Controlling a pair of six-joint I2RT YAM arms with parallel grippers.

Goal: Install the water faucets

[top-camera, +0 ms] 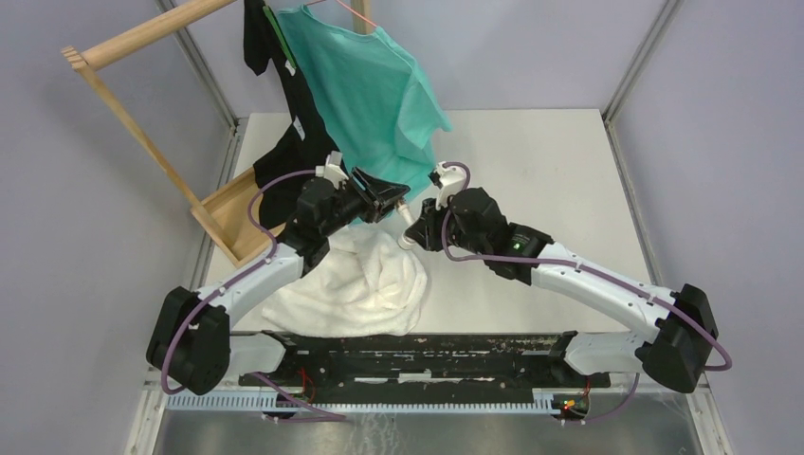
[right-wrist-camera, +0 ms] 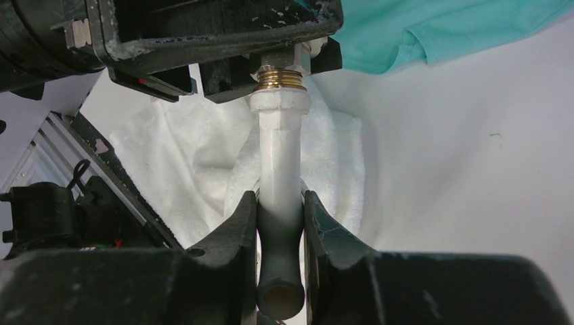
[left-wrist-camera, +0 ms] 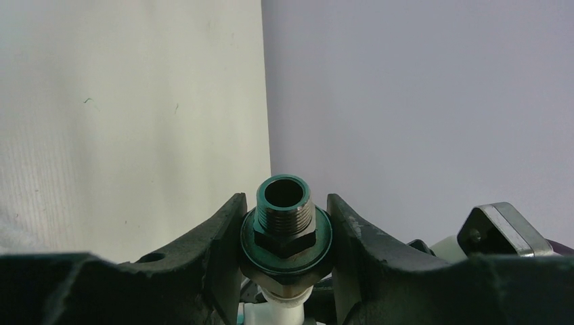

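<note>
The water faucets show as two parts held end to end above the table. My left gripper (left-wrist-camera: 285,233) is shut on the round threaded metal fitting (left-wrist-camera: 285,210), its flange squeezed between both fingers and its open threaded end pointing up toward the camera. A white plastic spout (right-wrist-camera: 279,159) runs from a brass thread (right-wrist-camera: 279,78) under the left gripper (right-wrist-camera: 223,34) down into my right gripper (right-wrist-camera: 279,223), which is shut on the spout's lower stem. From above, the left gripper (top-camera: 392,201) and the right gripper (top-camera: 411,229) meet tip to tip at the spout (top-camera: 406,220).
A crumpled white towel (top-camera: 351,284) lies under the grippers. A teal shirt (top-camera: 379,85) and a black garment (top-camera: 284,142) hang from a wooden rack (top-camera: 142,142) at the back left. The pale table (top-camera: 550,171) stretches to the right. A black rail (top-camera: 408,351) runs along the near edge.
</note>
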